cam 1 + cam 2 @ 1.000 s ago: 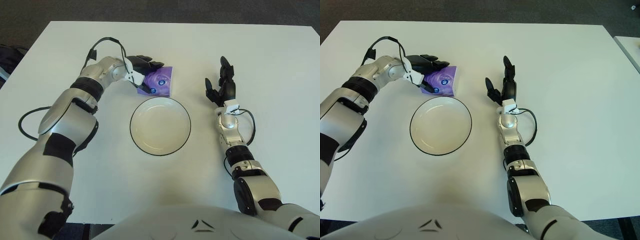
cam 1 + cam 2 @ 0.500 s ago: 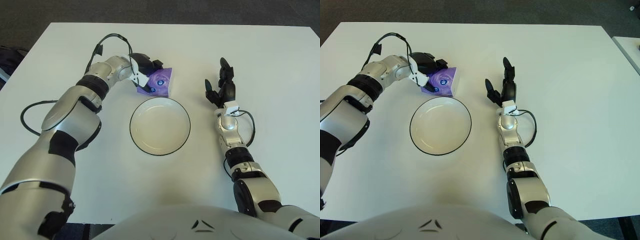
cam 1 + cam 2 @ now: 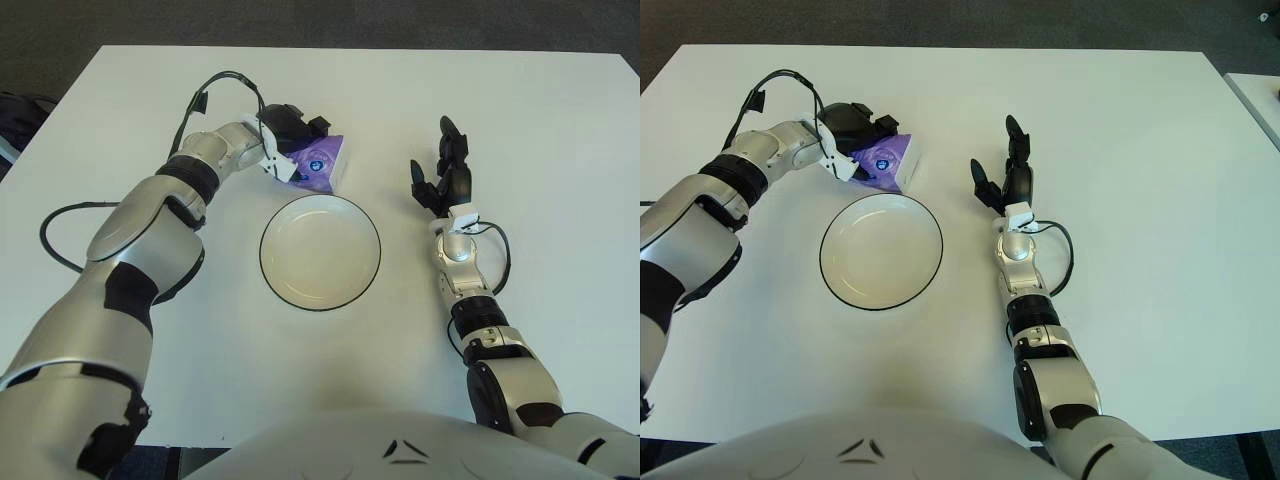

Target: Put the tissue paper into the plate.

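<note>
A purple tissue pack (image 3: pixel 321 162) lies tilted just behind the white black-rimmed plate (image 3: pixel 320 251) on the white table. My left hand (image 3: pixel 293 128) has its dark fingers curled over the pack's left edge, lifting that side. The pack's right part still shows, close to the table. The plate holds nothing. My right hand (image 3: pixel 444 170) stands upright to the right of the plate with fingers spread, holding nothing.
The white table (image 3: pixel 540 150) stretches wide on all sides. A black cable (image 3: pixel 60 235) loops beside my left arm. Dark floor lies past the table's far edge.
My left hand went from flat over the tissue pack to curled on its left edge. The pack has tipped up and stayed just behind the plate. The right hand is unchanged.
</note>
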`<state>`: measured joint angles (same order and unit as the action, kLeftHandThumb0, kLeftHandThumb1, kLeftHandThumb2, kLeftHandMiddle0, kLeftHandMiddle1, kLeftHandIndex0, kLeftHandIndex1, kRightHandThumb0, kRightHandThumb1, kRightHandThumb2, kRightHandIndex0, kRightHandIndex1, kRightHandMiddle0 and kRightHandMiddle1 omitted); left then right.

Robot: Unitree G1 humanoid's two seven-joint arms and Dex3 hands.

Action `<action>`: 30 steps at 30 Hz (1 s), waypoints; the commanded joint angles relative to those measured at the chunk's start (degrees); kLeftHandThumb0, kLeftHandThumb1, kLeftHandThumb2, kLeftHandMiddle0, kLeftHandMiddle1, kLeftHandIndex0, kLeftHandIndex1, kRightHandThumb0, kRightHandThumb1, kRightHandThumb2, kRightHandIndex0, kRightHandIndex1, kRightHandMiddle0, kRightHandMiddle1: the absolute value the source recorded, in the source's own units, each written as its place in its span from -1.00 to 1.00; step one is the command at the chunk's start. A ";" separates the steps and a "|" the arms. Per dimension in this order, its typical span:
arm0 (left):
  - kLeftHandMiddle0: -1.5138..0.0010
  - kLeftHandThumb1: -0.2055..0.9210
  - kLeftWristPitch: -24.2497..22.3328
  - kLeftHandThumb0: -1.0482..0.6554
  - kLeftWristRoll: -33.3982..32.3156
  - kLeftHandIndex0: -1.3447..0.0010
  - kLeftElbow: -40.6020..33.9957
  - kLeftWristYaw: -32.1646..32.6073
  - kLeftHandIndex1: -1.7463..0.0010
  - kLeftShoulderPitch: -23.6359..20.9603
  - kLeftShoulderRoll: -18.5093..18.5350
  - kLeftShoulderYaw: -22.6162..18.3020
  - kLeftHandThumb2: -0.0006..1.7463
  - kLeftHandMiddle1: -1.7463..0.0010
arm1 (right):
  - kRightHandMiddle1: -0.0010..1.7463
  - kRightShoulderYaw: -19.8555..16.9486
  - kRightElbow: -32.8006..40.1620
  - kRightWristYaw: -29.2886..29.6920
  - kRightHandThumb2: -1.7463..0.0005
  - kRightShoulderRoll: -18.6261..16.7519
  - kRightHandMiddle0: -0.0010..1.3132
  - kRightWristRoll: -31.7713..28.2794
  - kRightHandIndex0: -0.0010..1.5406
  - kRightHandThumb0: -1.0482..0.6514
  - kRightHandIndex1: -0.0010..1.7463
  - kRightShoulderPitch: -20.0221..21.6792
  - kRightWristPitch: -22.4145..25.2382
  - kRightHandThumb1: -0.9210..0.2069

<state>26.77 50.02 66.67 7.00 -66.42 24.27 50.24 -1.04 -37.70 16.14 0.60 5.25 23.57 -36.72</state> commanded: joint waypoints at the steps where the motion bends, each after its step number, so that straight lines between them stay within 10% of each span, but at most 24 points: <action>1: 0.01 -0.34 -1.24 0.22 5.27 0.23 5.48 -0.41 -1.00 9.89 -1.66 4.60 0.67 -0.87 | -0.55 -0.17 -5.17 -0.17 0.51 -1.19 -1.00 0.19 -0.62 -0.46 -0.99 -9.97 -0.14 -1.00; 23: -0.24 -0.49 -2.44 0.23 -0.11 0.07 8.25 5.51 -1.00 10.37 -1.97 -1.13 0.65 -0.48 | -0.49 -0.74 -5.97 -0.84 0.55 -1.71 -1.00 0.09 -0.56 -0.48 -0.97 -9.90 -0.47 -0.95; 30: -0.10 -0.49 0.95 0.23 -5.58 0.15 6.72 8.55 -1.00 10.45 -0.18 -7.31 0.76 -0.83 | -0.48 -0.61 -6.45 -0.47 0.56 -1.47 -1.00 0.89 -0.53 -0.46 -0.96 -9.83 0.00 -0.94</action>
<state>26.11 45.42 71.11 16.22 -63.36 23.11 44.48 -2.09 -37.70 15.54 -0.05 5.08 23.58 -36.79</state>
